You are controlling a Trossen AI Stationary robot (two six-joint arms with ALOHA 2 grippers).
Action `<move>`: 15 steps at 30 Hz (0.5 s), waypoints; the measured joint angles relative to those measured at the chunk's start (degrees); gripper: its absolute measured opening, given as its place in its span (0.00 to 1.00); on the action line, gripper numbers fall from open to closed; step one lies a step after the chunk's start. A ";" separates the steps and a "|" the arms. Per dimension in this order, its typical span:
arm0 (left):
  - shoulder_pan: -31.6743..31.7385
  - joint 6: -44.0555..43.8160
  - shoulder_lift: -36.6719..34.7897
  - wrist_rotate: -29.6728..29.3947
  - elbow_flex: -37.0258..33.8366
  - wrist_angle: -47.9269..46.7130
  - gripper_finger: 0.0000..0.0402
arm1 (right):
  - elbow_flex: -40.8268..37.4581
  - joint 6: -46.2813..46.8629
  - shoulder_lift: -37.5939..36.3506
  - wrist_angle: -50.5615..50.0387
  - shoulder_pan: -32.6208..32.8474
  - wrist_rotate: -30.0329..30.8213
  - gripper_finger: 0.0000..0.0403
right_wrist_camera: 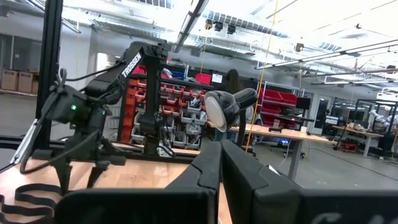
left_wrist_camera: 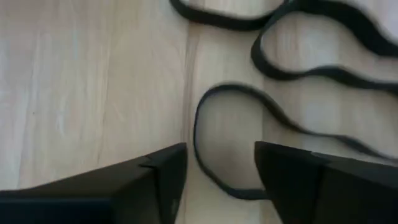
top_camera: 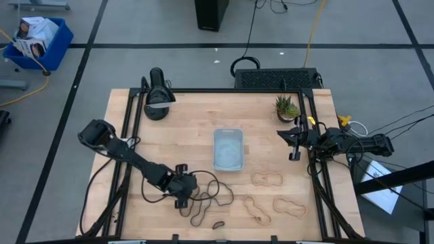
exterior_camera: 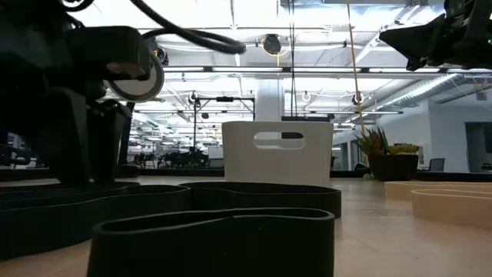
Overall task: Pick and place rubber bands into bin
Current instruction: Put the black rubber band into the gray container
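1. Left tool (top_camera: 184, 194) is low over the near-left part of the tabletop (top_camera: 190, 139), at the edge of the dark rubber bands (top_camera: 211, 195).
2. Left wrist view: its fingers (left_wrist_camera: 163, 180) are spread, one on each side of the end loop of a dark band (left_wrist_camera: 249, 137) that lies flat on the wood; nothing pinched. Whether the fingertips touch the wood can't be told.
3. The dark bands form a tangled cluster just right of the left tool; one much smaller dark loop (top_camera: 218, 224) lies near the front edge.
4. Three tan rubber bands (top_camera: 267, 179) lie flat on the near-right part of the tabletop, apart from each other and from the dark cluster.
5. Bin (top_camera: 228, 150) sits mid-tabletop, beyond the bands; no band visible in it from above.
6. Right tool (top_camera: 296, 144) is raised at the right edge, well apart from the bands; right wrist view shows its fingers (right_wrist_camera: 208, 171) pressed together, holding nothing.
7. Small potted plant (top_camera: 287, 108) at the far-right corner, black lamp (top_camera: 157, 99) at the far-left.
8. Low view: dark bands (exterior_camera: 207, 223) fill the foreground and the bin (exterior_camera: 277, 152) stands behind them.
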 joint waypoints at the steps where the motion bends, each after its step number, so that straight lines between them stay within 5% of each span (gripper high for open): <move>1: 0.12 0.14 0.43 -0.40 0.00 0.14 0.54 | -0.01 0.00 0.00 -0.02 -0.02 0.00 0.02; 9: 1.63 1.23 3.12 -0.41 0.24 0.51 0.58 | -0.01 0.34 0.07 -0.63 -0.02 0.03 0.02; 15: 1.91 5.52 3.54 2.62 0.19 1.29 0.28 | -0.01 1.42 0.07 -0.75 -0.02 0.02 0.02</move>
